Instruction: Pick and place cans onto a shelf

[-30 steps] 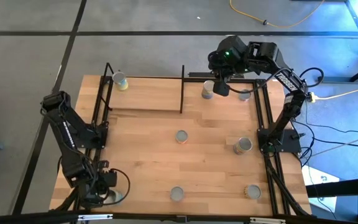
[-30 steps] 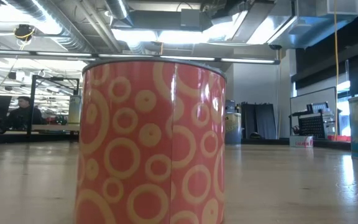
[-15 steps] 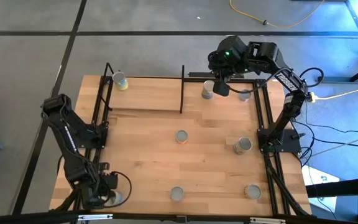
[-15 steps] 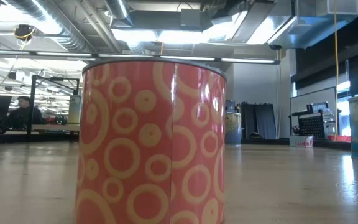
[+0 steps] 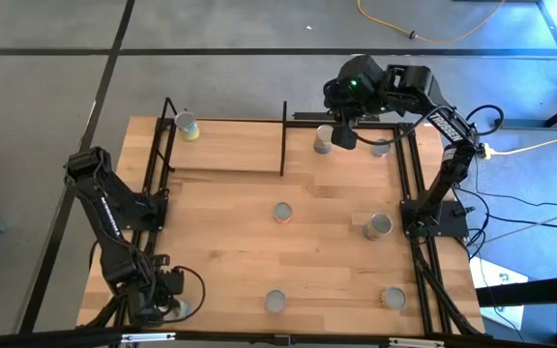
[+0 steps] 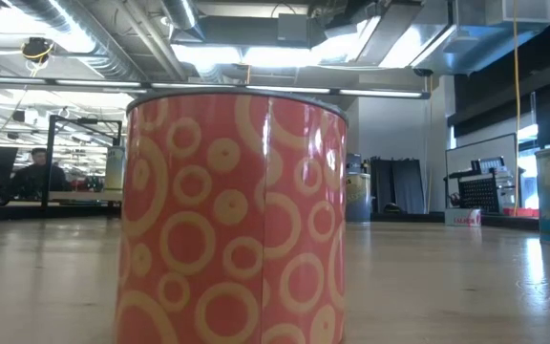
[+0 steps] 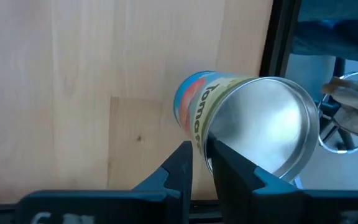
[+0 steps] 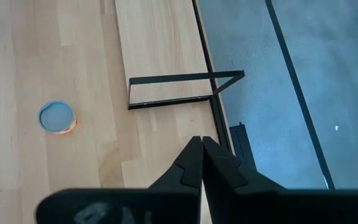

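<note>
While my right arm hangs over the far edge of the table, my left claw (image 5: 165, 305) is down at the near-left corner, right at a tomato can (image 7: 244, 127) w/ a blue-and-red label. That can's silver rim sits at the claw's tip in the left wrist view; I cannot tell whether the claw is clamped on it or only closing in. A black rod (image 7: 283, 37) runs just beside the can, w/ the table edge past it (tight room on that side).

My right claw (image 8: 199, 142) is pressed together and holds nothing. It hovers nr the far edge, just beside a grey-topped can (image 5: 323, 140); a second can (image 5: 380, 147) stands close by, nr the far-right corner.

The shelf (image 5: 230, 145) lies along the far-left edge, a pale board inside thin black rods, w/ one can (image 5: 188, 125) in its far-left corner and the rest of the board bare.

Other cans stand well apart: centre can (image 5: 282, 212), right-side can (image 5: 377, 226), near-edge can (image 5: 275, 302), near-right can (image 5: 393, 298). Wide bare wood lies btwn them.

Low view: an orange-red can (image 6: 235, 215) w/ cream rings fills the front.
</note>
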Tool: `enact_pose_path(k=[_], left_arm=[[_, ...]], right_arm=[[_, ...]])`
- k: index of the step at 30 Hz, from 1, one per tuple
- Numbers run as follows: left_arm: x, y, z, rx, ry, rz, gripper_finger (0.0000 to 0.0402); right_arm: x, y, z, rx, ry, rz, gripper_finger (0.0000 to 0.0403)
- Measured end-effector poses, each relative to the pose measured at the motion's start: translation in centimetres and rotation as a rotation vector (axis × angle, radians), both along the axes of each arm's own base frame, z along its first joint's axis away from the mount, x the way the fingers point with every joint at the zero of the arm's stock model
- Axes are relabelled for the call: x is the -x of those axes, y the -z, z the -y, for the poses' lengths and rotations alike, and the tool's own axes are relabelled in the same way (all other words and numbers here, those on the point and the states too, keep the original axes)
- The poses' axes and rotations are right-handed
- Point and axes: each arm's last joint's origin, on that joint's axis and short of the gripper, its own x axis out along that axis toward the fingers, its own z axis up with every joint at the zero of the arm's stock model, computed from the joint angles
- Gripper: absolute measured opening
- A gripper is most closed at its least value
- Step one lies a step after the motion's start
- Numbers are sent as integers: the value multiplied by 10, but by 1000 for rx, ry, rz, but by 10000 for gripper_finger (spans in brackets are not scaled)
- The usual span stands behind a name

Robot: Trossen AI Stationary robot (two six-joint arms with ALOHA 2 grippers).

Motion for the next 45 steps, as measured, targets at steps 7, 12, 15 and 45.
enact_pose_path(k=[7, 12, 15, 45], left_arm=[[-1, 0, 0, 6, -11, -13, 5], [-1, 0, -1, 11, -52, -23, 2], [-1, 0, -1, 11, -58, -24, 2], [-20, -60, -102, 1, -437, 161, 0]], right_arm=[[-1, -1, 0, 3, 0, 8, 10], [-2, -2, 1, 9, 0, 24, 10], [-2, -2, 1, 9, 0, 25, 10], [-3, -2, 1, 12, 3, 39, 10]])
